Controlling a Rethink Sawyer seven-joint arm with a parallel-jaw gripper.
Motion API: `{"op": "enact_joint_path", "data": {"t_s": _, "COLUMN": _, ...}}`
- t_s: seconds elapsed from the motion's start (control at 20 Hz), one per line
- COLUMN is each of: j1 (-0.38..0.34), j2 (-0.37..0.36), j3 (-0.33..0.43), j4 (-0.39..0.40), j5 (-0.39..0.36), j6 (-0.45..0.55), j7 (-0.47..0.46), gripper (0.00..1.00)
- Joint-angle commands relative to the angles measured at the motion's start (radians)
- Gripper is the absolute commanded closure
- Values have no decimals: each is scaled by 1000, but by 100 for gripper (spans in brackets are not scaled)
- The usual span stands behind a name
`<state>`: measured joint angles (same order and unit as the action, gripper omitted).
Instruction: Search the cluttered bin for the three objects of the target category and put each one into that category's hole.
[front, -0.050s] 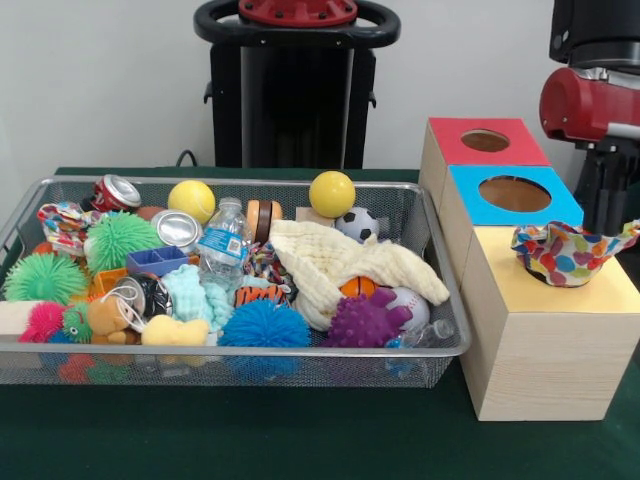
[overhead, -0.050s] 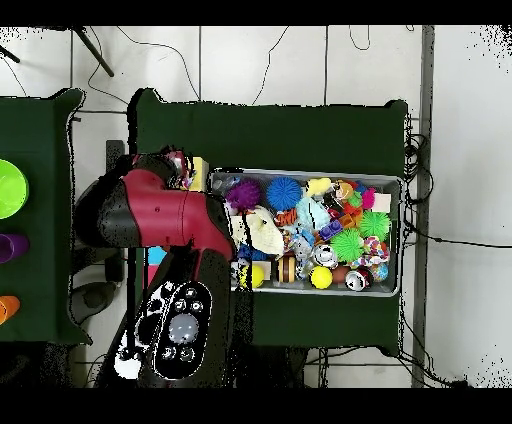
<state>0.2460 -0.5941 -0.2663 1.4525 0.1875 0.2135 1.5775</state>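
A wire mesh bin (front, -0.050s: 40, 372) sits on the green table (front, -0.050s: 250, 430), packed with mixed items. Along its far wall lie a red drinks can (front, -0.050s: 114, 192), a yellow ball (front, -0.050s: 191, 200) and a second yellow ball (front, -0.050s: 332, 193), with a small soccer ball (front, -0.050s: 357, 224) just beside the latter. A water bottle (front, -0.050s: 222, 243) lies near the middle. A cream cloth (front, -0.050s: 340, 262) drapes over the right half, partly covering an orange ball (front, -0.050s: 357, 287) and a baseball (front, -0.050s: 408, 305). At the near wall sit a blue spiky ball (front, -0.050s: 264, 325), a purple spiky ball (front, -0.050s: 364, 322) and a green spiky ball (front, -0.050s: 43, 277).

Beside the bin stands a row of three wooden boxes: a red-topped box (front, -0.050s: 450, 142) with a round hole, a blue-topped box (front, -0.050s: 560, 207) with a round hole, and a yellow-topped box (front, -0.050s: 600, 290). A multicoloured patterned cloth (front, -0.050s: 568, 252) sits bunched on the yellow top, at its opening.

The red arm (overhead, -0.050s: 165, 215) reaches over the boxes. The gripper itself is hidden beneath the arm in the overhead view but is visible at the right edge in the front view; the state of its fingers cannot be told.
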Motion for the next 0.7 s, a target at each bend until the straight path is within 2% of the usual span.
{"op": "enact_joint_path", "data": {"t_s": 0.05, "j1": -28, "j2": 49, "j3": 74, "j4": 76, "j5": -44, "j6": -49, "j7": 158, "gripper": 100}}
{"op": "enact_joint_path", "data": {"t_s": 0.3, "j1": -15, "j2": 65, "j3": 51, "j4": 77, "j5": -45, "j6": -61, "j7": 165, "gripper": 100}}
{"op": "enact_joint_path", "data": {"t_s": 0.6, "j1": 26, "j2": 105, "j3": -26, "j4": 58, "j5": -28, "j6": 14, "j7": 180, "gripper": 100}}
{"op": "enact_joint_path", "data": {"t_s": 0.7, "j1": 30, "j2": 112, "j3": -35, "j4": 60, "j5": -27, "j6": 12, "j7": 182, "gripper": 100}}
